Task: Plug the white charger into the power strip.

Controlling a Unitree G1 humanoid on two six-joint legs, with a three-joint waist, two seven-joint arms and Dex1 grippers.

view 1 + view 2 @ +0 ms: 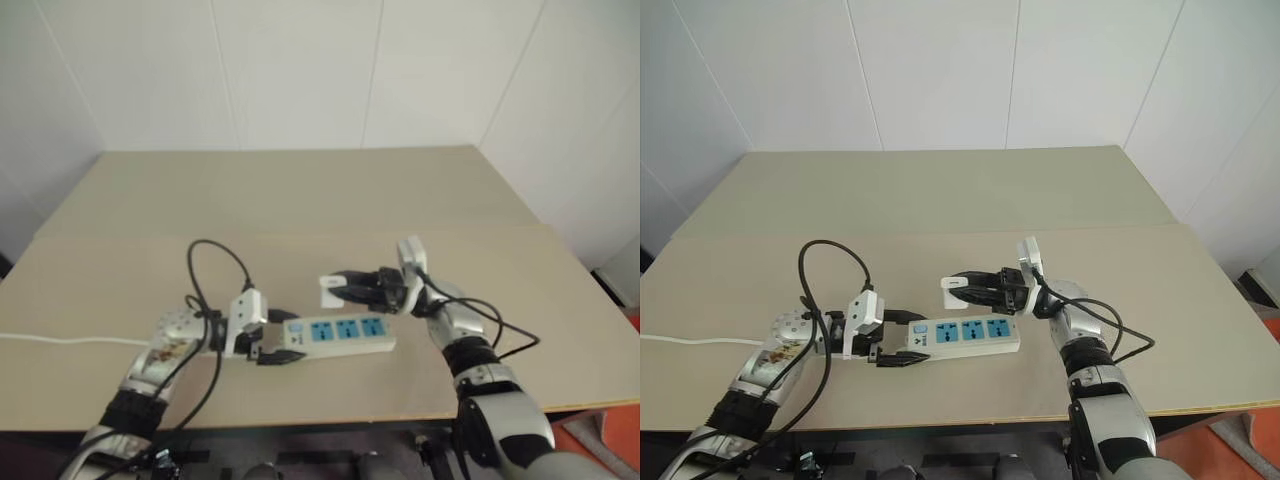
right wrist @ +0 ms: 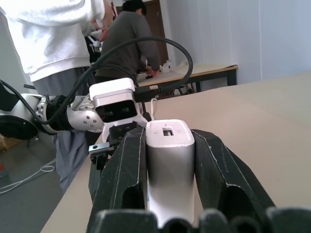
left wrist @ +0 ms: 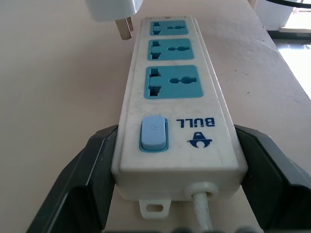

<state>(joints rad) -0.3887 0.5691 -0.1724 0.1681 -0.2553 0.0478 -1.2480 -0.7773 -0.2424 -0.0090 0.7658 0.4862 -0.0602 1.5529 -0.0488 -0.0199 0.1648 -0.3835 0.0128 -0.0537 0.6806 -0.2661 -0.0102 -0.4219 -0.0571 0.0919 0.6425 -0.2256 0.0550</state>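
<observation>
The white charger [image 1: 954, 291] sits clamped between the 2 black fingers of the right gripper [image 1: 970, 292], its 2 metal prongs pointing down. From the left wrist view it hangs above the table just beside the far end of the power strip [image 1: 962, 335], not yet over a socket and not touching it. The strip lies flat on the table [image 1: 940, 200], its 3 blue socket faces up. The left gripper [image 1: 902, 340] is closed around the strip's switch end, 1 finger on each long side, where the thin white cord [image 1: 60, 340] leaves.

The step in hand looks like alignment before insertion. To do it well, the right gripper should carry the charger sideways until its prongs stand directly over the slots of 1 socket, probably the nearest to the left gripper. The prongs should be square to the socket face and turned to match the slots before any downward push. The left gripper's hold should stay firm so the strip cannot slide or tip. A skewed approach risks the prongs catching on the blue face.
</observation>
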